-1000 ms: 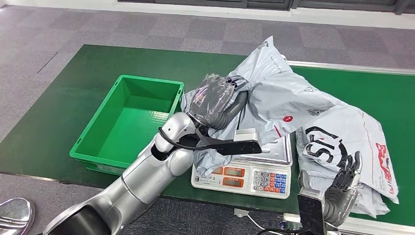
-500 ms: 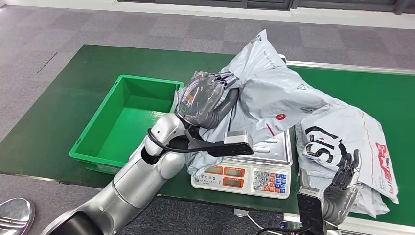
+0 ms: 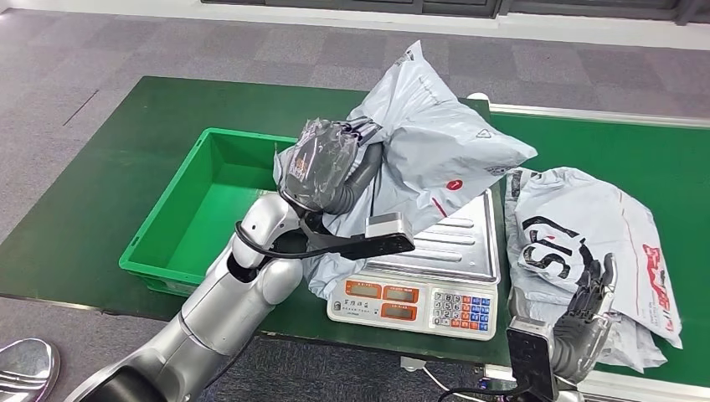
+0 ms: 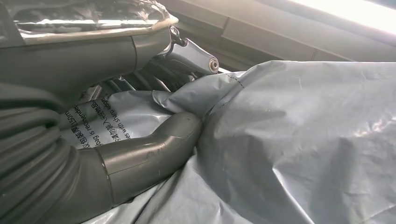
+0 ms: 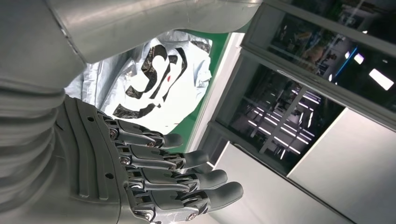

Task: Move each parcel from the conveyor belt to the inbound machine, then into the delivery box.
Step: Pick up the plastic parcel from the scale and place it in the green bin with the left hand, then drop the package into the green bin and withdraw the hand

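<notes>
My left hand (image 3: 335, 163), wrapped in clear plastic, grips a large grey parcel bag (image 3: 431, 155) and holds it lifted over the scale's steel platter (image 3: 456, 243), its lower end hanging by the green box. Up close, its thumb (image 4: 154, 149) presses into the grey bag (image 4: 299, 140). A second white parcel with black lettering (image 3: 586, 243) lies on the green conveyor belt (image 3: 661, 159) to the right. Low at the front, beside that parcel, my right hand (image 3: 590, 306) is empty with fingers spread (image 5: 187, 179); the lettered parcel (image 5: 149, 88) shows beyond it.
An empty green delivery box (image 3: 219, 205) stands left of the scale (image 3: 414, 301), whose keypad faces me. A green mat (image 3: 117, 176) covers the table under both. Grey carpet lies beyond the table's far edge.
My left hand has raised the grey parcel and carried it left, toward the green box, clearing most of the scale's platter. The right hand has stayed put.
</notes>
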Controlling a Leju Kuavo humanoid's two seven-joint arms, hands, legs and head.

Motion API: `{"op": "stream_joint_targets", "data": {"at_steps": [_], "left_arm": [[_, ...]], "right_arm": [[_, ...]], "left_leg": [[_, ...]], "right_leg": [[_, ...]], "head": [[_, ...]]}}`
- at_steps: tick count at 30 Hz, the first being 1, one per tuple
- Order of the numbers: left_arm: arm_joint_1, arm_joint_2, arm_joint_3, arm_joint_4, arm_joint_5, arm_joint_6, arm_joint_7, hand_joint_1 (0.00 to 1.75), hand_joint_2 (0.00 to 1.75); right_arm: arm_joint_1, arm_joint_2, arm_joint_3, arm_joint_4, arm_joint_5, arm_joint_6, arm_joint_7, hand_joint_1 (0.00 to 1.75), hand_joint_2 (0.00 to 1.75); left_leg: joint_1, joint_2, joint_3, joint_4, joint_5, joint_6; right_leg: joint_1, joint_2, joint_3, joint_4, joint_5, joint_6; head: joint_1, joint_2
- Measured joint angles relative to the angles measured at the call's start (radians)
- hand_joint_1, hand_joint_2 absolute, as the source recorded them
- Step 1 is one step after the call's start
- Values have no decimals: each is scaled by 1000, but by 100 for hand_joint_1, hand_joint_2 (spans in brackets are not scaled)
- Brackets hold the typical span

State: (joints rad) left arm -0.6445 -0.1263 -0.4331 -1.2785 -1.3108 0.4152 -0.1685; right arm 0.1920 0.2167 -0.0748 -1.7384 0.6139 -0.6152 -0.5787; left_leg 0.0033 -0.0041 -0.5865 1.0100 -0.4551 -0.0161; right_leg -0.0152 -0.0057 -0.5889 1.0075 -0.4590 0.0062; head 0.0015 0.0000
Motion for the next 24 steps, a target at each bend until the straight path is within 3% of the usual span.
{"op": "stream_joint_targets", "data": {"at_steps": [24], "left_arm": [[-13, 65, 67, 50, -188, 19, 83, 175, 175]], "right_arm": [[19, 14, -33, -19, -20, -6, -7, 0, 175]], "left_leg": [[0, 1, 0, 0, 0, 0]], "right_leg": [[0, 1, -1, 0, 0, 0]], "head": [[0, 0]]}}
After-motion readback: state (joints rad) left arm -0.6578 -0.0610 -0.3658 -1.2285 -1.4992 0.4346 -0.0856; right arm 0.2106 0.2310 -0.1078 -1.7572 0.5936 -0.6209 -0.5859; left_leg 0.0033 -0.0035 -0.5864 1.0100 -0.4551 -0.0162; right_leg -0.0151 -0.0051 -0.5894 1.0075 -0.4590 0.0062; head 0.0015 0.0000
